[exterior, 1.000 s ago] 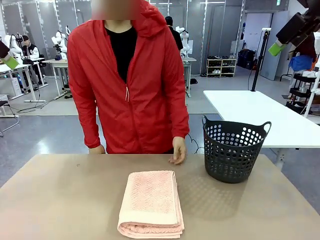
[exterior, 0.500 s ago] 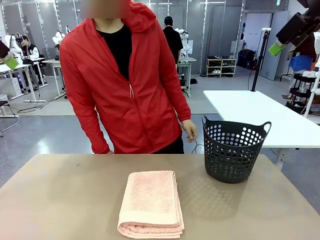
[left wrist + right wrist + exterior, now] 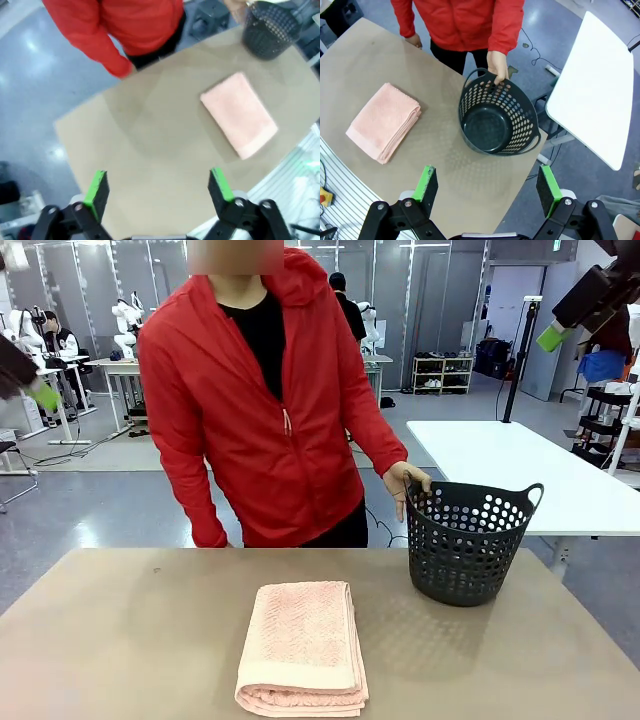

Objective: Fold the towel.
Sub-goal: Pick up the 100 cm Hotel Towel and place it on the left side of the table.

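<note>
The pale pink towel (image 3: 302, 645) lies folded into a thick rectangle on the tan table (image 3: 120, 640), near the front edge; it shows too in the left wrist view (image 3: 239, 114) and the right wrist view (image 3: 383, 121). My left gripper (image 3: 157, 189) hangs open high above the table's left side, its green pad (image 3: 43, 395) showing at the picture's left edge. My right gripper (image 3: 486, 191) is open too, high over the right side above the basket, with a green pad (image 3: 551, 336) at the upper right. Neither touches the towel.
A dark perforated basket (image 3: 468, 540) stands empty at the table's far right. A person in a red jacket (image 3: 260, 410) stands at the far side, one hand (image 3: 405, 480) on the basket's rim. A white table (image 3: 520, 465) stands behind on the right.
The person's hand left the table's far edge and moved right onto the basket's rim. The left gripper's pad has shifted slightly. The towel has not moved.
</note>
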`<state>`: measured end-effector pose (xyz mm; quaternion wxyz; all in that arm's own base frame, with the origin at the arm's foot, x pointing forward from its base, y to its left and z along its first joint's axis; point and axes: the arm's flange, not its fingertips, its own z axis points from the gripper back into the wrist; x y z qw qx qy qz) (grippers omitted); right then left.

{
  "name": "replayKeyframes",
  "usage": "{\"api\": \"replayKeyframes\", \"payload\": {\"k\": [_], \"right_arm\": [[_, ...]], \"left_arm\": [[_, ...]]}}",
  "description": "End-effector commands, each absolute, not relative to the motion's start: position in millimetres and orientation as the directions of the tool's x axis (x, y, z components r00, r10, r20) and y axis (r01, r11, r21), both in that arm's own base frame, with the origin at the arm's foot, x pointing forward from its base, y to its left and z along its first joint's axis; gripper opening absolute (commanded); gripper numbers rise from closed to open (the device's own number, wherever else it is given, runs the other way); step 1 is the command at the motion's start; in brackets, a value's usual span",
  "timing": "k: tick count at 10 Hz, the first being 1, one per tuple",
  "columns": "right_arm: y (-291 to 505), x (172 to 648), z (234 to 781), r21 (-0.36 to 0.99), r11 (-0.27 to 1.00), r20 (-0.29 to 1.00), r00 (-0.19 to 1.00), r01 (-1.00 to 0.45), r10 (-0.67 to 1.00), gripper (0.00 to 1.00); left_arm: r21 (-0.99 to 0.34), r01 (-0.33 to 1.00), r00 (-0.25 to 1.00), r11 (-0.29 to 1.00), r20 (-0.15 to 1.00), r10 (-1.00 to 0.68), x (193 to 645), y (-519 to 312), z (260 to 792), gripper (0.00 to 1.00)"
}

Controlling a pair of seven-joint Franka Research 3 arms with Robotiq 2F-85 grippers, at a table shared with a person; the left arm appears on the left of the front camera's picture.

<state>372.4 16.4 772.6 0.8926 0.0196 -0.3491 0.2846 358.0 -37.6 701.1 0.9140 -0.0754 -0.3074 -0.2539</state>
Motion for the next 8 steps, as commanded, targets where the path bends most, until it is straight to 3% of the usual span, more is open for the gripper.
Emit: {"api": "replayKeyframes", "payload": {"k": [1,5,8], "right_arm": [[15,372,772,-0.17,0.832,0.632,0.59,-0.528,0.504,1.0],[15,372,772,-0.17,0.832,0.632,0.59,-0.528,0.504,1.0],[15,372,772,-0.17,0.832,0.632,0.59,-0.528,0.504,1.0]], "left_arm": [[-0.152,0.496,0.731,0.855,0.604,-0.317,359,-46,629,1.0],[-0.47,0.463,0.827,0.752,0.535,-0.174,372,-76,483,1.0],[-0.646,0.437,0.882,0.626,0.444,-0.157,383,-106,413,1.0]]}}
